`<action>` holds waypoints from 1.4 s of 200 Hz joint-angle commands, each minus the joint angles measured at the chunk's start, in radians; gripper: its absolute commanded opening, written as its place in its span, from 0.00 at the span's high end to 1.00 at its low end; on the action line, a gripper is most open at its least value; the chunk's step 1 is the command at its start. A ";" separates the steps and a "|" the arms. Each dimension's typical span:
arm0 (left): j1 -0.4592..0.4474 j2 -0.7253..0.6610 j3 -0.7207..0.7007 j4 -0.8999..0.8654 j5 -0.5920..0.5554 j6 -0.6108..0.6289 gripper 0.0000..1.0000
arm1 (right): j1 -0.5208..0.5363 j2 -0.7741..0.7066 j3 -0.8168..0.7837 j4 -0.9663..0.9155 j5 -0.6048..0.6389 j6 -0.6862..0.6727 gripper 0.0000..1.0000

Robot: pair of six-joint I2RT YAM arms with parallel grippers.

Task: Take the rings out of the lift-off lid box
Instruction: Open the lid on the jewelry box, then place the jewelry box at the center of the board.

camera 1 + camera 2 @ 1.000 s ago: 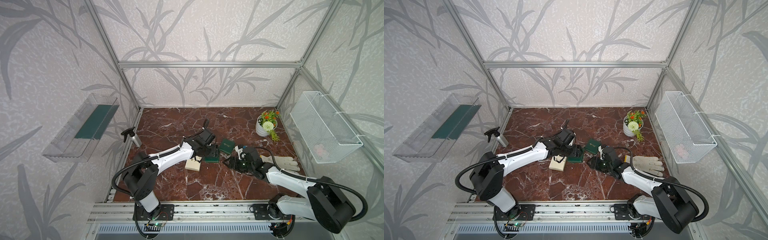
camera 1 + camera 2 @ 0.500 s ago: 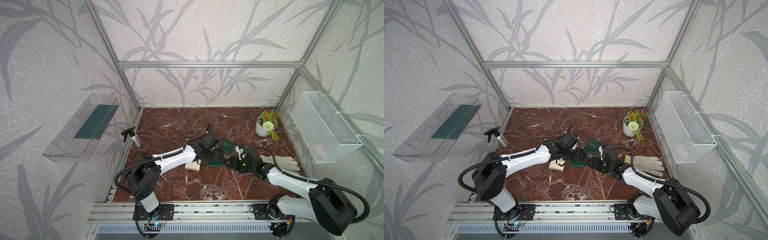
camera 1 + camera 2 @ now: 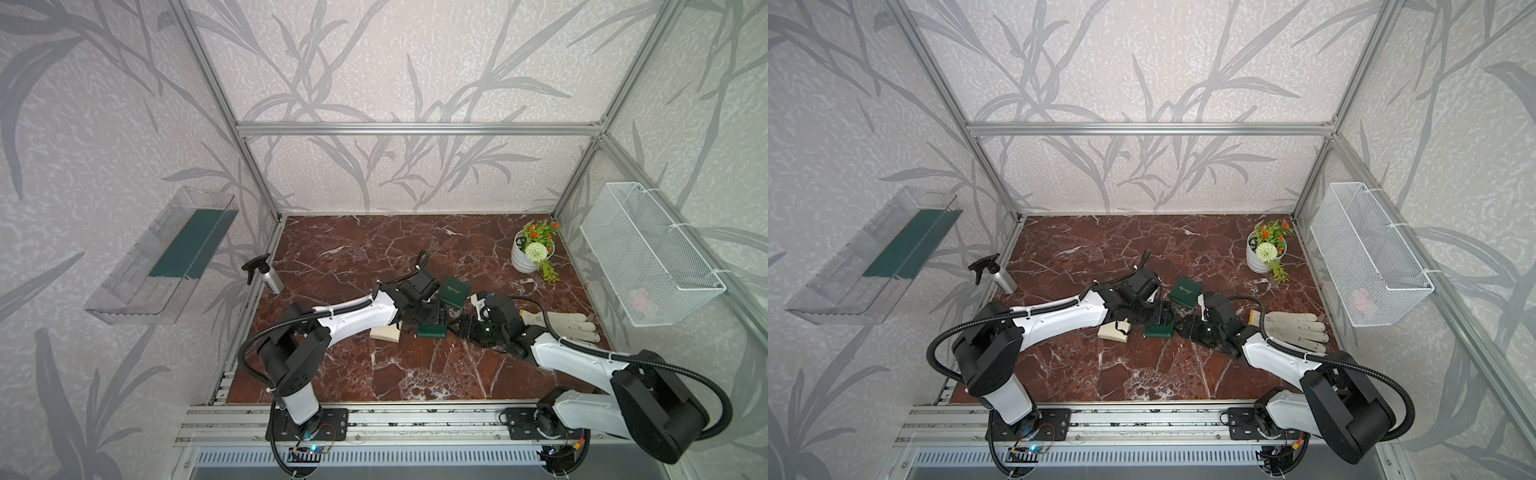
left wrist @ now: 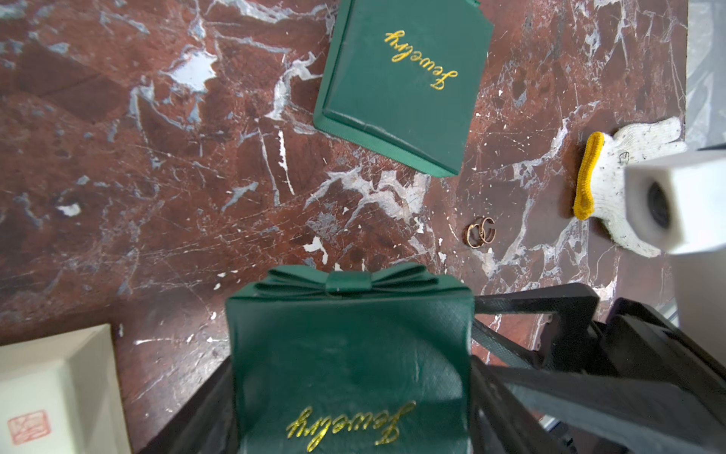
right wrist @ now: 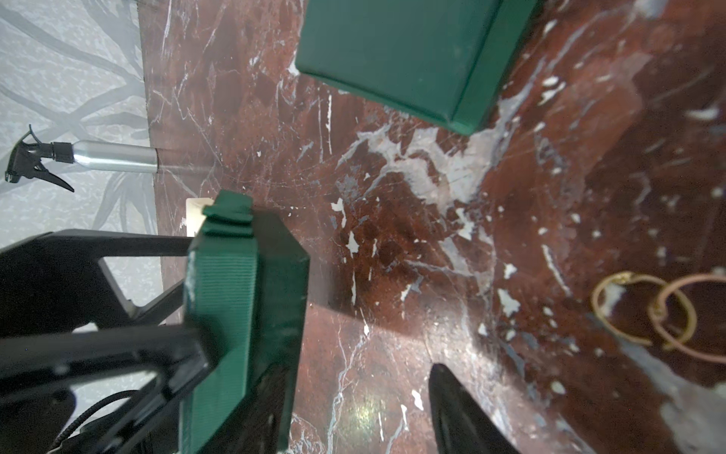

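Left wrist view: my left pincer (image 4: 350, 377) pinches a green bow-topped box (image 4: 349, 322) lettered "Jewelry" in gold script. A second green box (image 4: 396, 90), same gold word, lies flat nearby. The rings (image 4: 479, 232) lie bunched on the marble table (image 4: 157, 196), outside both boxes. A cream box (image 4: 51, 393) bears an unreadable red stamp. My right pincer (image 3: 464, 329): partly open.

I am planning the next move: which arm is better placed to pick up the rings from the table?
Right, likely: the right gripper is empty near the rings; the left gripper holds a box.
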 commanded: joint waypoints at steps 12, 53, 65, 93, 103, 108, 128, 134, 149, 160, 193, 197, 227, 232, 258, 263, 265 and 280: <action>-0.020 0.010 0.001 0.058 0.042 -0.032 0.46 | 0.009 0.017 -0.009 0.034 -0.014 0.005 0.41; -0.029 0.011 -0.001 0.112 0.081 -0.047 0.46 | 0.038 0.026 0.005 0.006 0.017 -0.010 0.41; -0.028 0.004 -0.004 0.128 0.095 -0.046 0.46 | 0.045 0.035 0.010 -0.006 0.030 -0.018 0.40; -0.028 -0.015 -0.027 0.159 0.119 -0.046 0.46 | 0.074 0.062 0.015 -0.014 0.059 -0.019 0.41; -0.028 -0.026 -0.043 0.173 0.120 -0.048 0.46 | 0.092 0.073 0.017 -0.013 0.075 -0.020 0.40; -0.028 -0.031 -0.048 0.174 0.119 -0.048 0.46 | 0.102 0.080 0.020 -0.015 0.082 -0.019 0.41; -0.027 -0.043 -0.059 0.171 0.120 -0.037 0.46 | 0.122 0.104 0.022 -0.015 0.101 -0.016 0.41; -0.027 -0.047 -0.063 0.170 0.119 -0.031 0.46 | 0.122 0.109 0.021 -0.014 0.103 -0.013 0.41; -0.025 -0.062 -0.076 0.151 0.089 -0.010 0.46 | 0.124 0.112 0.019 -0.031 0.125 -0.007 0.41; -0.019 -0.077 -0.097 0.152 0.071 -0.002 0.46 | 0.124 0.112 0.017 -0.045 0.138 -0.005 0.41; 0.002 -0.135 -0.164 0.174 0.049 -0.008 0.46 | 0.124 0.082 0.011 -0.045 0.127 -0.010 0.41; 0.005 -0.139 -0.167 0.173 0.049 -0.008 0.46 | 0.125 0.077 0.012 -0.051 0.130 -0.010 0.41; 0.023 -0.170 -0.197 0.201 0.069 -0.012 0.46 | 0.127 0.047 0.015 -0.083 0.150 -0.011 0.41; 0.027 -0.173 -0.197 0.196 0.068 -0.010 0.46 | 0.128 0.045 0.016 -0.085 0.151 -0.011 0.40; 0.046 -0.179 -0.200 0.178 0.072 -0.001 0.46 | 0.134 0.033 0.023 -0.151 0.207 -0.012 0.40; 0.049 -0.178 -0.201 0.173 0.072 -0.001 0.46 | 0.134 0.031 0.026 -0.170 0.221 -0.012 0.40; 0.049 -0.178 -0.201 0.171 0.072 -0.001 0.46 | 0.134 0.030 0.028 -0.179 0.227 -0.013 0.40; 0.058 -0.170 -0.205 0.164 0.074 -0.001 0.46 | 0.135 0.025 0.040 -0.239 0.265 -0.019 0.39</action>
